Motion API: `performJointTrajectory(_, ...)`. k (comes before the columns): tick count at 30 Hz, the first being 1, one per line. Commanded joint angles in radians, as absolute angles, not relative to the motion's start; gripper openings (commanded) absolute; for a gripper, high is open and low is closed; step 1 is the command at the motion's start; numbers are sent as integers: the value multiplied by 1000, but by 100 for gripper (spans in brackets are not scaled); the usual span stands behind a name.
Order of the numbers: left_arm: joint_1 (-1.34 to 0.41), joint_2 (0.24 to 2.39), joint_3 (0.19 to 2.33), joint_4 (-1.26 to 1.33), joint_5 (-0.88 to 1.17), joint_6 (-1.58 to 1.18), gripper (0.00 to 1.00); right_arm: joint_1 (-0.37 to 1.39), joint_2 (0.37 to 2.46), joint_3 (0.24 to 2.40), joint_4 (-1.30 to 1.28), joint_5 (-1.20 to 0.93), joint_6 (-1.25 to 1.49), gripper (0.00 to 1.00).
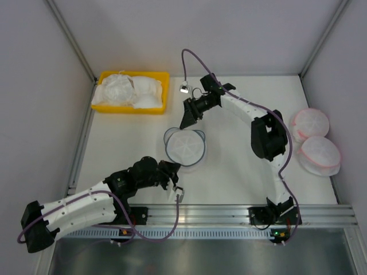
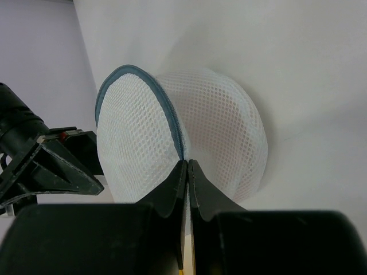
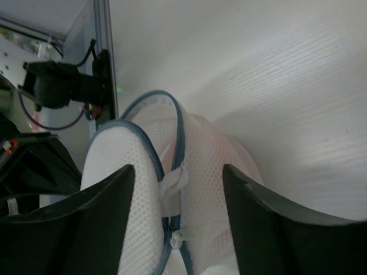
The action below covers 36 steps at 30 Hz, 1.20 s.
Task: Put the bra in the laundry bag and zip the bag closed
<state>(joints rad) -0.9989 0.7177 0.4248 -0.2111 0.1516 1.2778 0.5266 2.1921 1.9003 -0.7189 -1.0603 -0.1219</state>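
Note:
The laundry bag [image 1: 184, 146], a round white mesh pouch with a grey-blue zipper rim, lies mid-table. In the left wrist view the laundry bag [image 2: 137, 137] fills the middle, its lid raised. A pale pink shade through the mesh is the bra [image 2: 229, 134], inside the pouch; the bra [image 3: 221, 163] shows the same way in the right wrist view. My left gripper [image 2: 187, 164] is shut on the near rim; from above the left gripper [image 1: 175, 172] is at the bag's near edge. My right gripper [image 3: 178, 172] is open, straddling the far side over the white zipper tab [image 3: 176, 184]. From above the right gripper [image 1: 186, 121] hangs just beyond the bag.
A yellow bin [image 1: 162, 75] holding white lumpy garments stands at the back left. Two pink-rimmed mesh pouches [image 1: 312, 123] [image 1: 320, 152] lie at the right wall. A metal rail [image 1: 229, 215] runs along the near edge. Grey walls close in both sides.

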Motion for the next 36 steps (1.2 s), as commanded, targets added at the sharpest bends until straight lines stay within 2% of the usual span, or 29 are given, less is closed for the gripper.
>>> performJointTrajectory(1, -994, 709, 460, -201, 155, 1275, 8, 542, 2195, 1936, -742, -1040, -173, 54)
performJointTrajectory(2, -994, 706, 462, -202, 153, 1273, 8, 538, 2191, 1931, -729, -1035, -173, 47)
performJointTrajectory(3, -993, 706, 463, -202, 150, 1275, 9, 531, 2183, 1907, -709, -1034, -141, 29)
performJointTrajectory(6, -992, 703, 474, -206, 123, 1255, 15, 489, 2128, 1844, -577, -1045, -26, 0)
performJointTrajectory(7, -994, 703, 479, -207, 106, 1238, 25, 462, 2093, 1797, -548, -1045, -6, 0)
performJointTrajectory(10, -992, 689, 503, -216, 71, 1171, 43, 407, 2007, 1689, -454, -1049, 104, 0)
performJointTrajectory(11, -992, 681, 517, -216, 43, 1148, 53, 394, 1984, 1659, -430, -1046, 129, 0)
performJointTrajectory(14, -992, 672, 557, -225, -45, 1021, 64, 354, 1875, 1513, -325, -1022, 277, 0)
performJointTrajectory(17, -989, 686, 632, -268, -135, 812, 70, 331, 1758, 1330, -210, -993, 403, 0)
performJointTrajectory(22, -983, 733, 747, -415, -146, 379, 73, 328, 1594, 1048, -46, -928, 580, 0)
performJointTrajectory(24, -967, 749, 781, -431, -64, 237, 74, 328, 1560, 964, -12, -914, 636, 0)
performJointTrajectory(27, -864, 794, 821, -442, -5, 71, 75, 325, 1496, 881, 54, -887, 689, 0)
performJointTrajectory(31, -660, 923, 897, -502, 260, -75, 70, 325, 1445, 842, 57, -859, 692, 0)
performJointTrajectory(36, -511, 1089, 954, -471, 383, -237, 65, 314, 1419, 841, 16, -859, 637, 0)
